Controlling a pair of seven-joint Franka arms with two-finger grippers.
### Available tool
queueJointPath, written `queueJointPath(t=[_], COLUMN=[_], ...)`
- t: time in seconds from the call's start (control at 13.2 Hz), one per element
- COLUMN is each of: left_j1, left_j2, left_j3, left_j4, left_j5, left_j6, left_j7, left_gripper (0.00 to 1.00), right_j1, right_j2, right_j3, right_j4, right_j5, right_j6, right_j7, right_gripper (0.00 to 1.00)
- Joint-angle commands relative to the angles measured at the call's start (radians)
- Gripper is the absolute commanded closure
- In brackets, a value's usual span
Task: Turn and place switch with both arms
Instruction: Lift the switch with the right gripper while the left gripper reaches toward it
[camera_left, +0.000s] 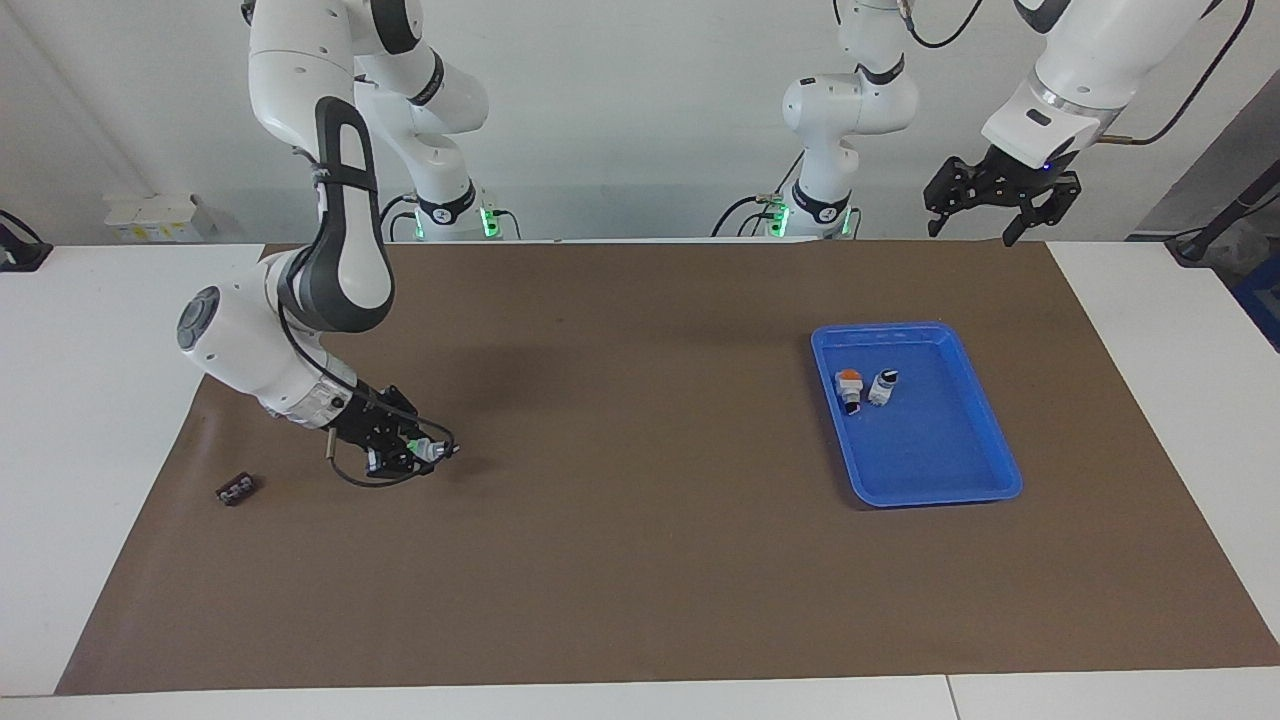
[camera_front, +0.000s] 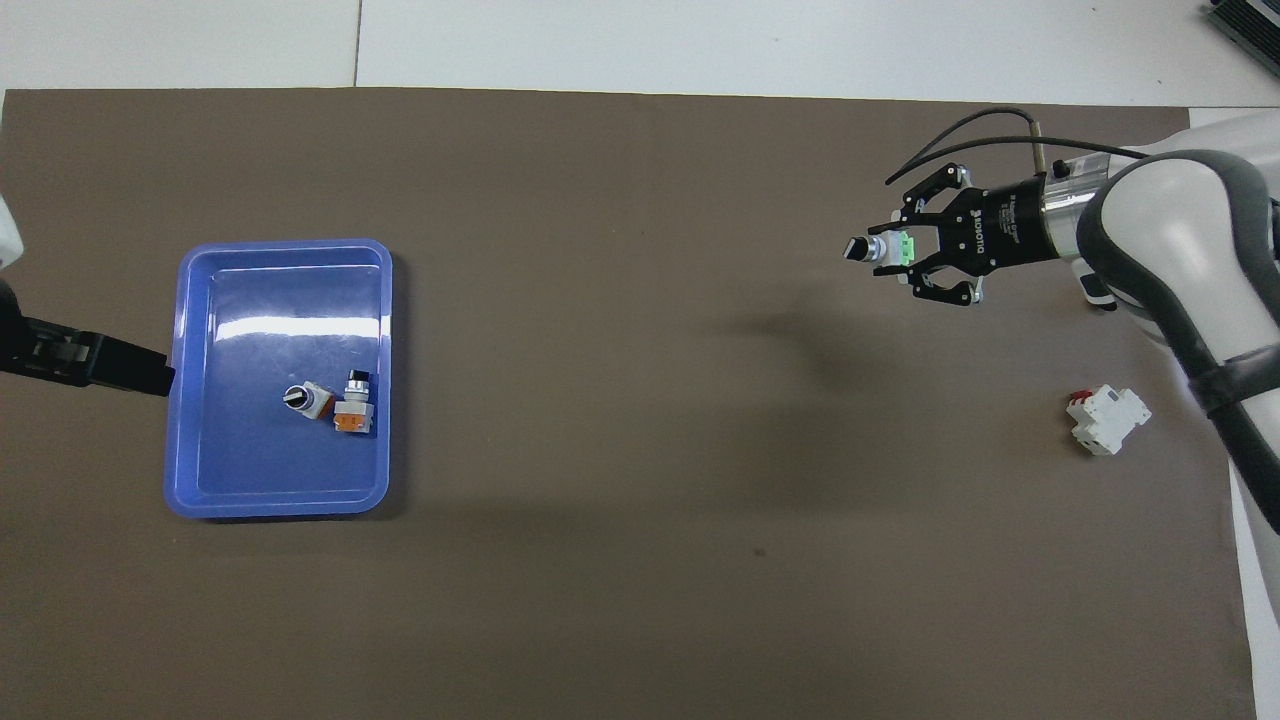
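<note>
We hold the switch (camera_front: 886, 248) in the right gripper (camera_front: 893, 253), whose fingers are closed on its green end block. The gripper sits low over the brown mat (camera_left: 640, 560) at the right arm's end of the bench (camera_left: 100, 330); from the facing view we cannot tell whether the switch touches the mat.

Risks, as we judge them:
- The grip takes only the green end, and the collar and knob overhang. A fast turn could let the switch pivot or slip out.
- A handover needs the left gripper (camera_left: 1002, 205), which waits raised with fingers spread, above the left arm's end of the mat and near the blue tray (camera_left: 985, 440). Little free body is exposed, so the fingers could collide.
- The tray already holds an orange-capped switch (camera_left: 848, 388) and a white-and-black switch (camera_left: 882, 386); a careless release could knock them.

Orientation: the long axis slants steeply down, along the gripper's reach. The black knob tip points toward the left arm's end of the bench, toward the tray.
</note>
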Motion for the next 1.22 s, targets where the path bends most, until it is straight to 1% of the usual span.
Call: queueJointPath(t=[0.0, 0.08, 0.15, 0.3, 0.61, 0.68, 0.76, 0.91, 0.99, 1.14], left_j1=[-0.018, -0.017, -0.017, -0.008, -0.006, -0.008, -0.015, -0.021, -0.032, -0.060], left_j2=[-0.035, -0.034, -0.035, -0.032, -0.031, -0.029, -0.031, -0.031, -0.026, -0.012], left_j3=[0.007, 0.007, 0.007, 0.010, 0.010, 0.010, 0.010, 0.009, 0.007, 0.009], left_j4=[-0.040, -0.039, -0.040, -0.037, -0.042, -0.045, -0.057, -0.092, -0.099, -0.103], left_j5=[-0.008, -0.021, -0.062, -0.172, -0.370, -0.408, -0.439, -0.548, -0.605, -0.701], left_j6=[0.018, 0.020, 0.021, 0.038, 0.084, 0.107, 0.144, 0.223, 0.275, 0.352], left_j7=[0.003, 0.009, 0.017, 0.017, 0.048, 0.058, 0.058, 0.060, 0.060, 0.060], left_gripper=[0.23, 0.24, 0.26, 0.27, 0.27, 0.33, 0.36, 0.39, 0.39, 0.42], right_j1=[-0.007, -0.008, -0.008, -0.005, 0.007, 0.009, 0.007, 0.010, 0.013, 0.013], right_j2=[-0.011, -0.016, -0.023, -0.025, -0.051, -0.054, -0.054, -0.056, -0.057, -0.065], right_j3=[0.075, 0.105, 0.130, 0.147, 0.176, 0.190, 0.210, 0.233, 0.248, 0.313], right_j4=[0.058, 0.075, 0.079, 0.080, 0.112, 0.114, 0.115, 0.140, 0.151, 0.151], right_j5=[0.039, 0.046, 0.083, 0.172, 0.211, 0.214, 0.223, 0.252, 0.254, 0.243], right_j6=[-0.018, -0.018, -0.010, 0.016, 0.019, 0.021, 0.022, 0.025, 0.066, 0.149], right_j7=[0.096, 0.130, 0.150, 0.157, 0.212, 0.216, 0.230, 0.261, 0.288, 0.351], right_gripper=[1.00, 1.00, 1.00, 1.00, 1.00, 1.00, 1.00, 1.00, 1.00, 1.00])
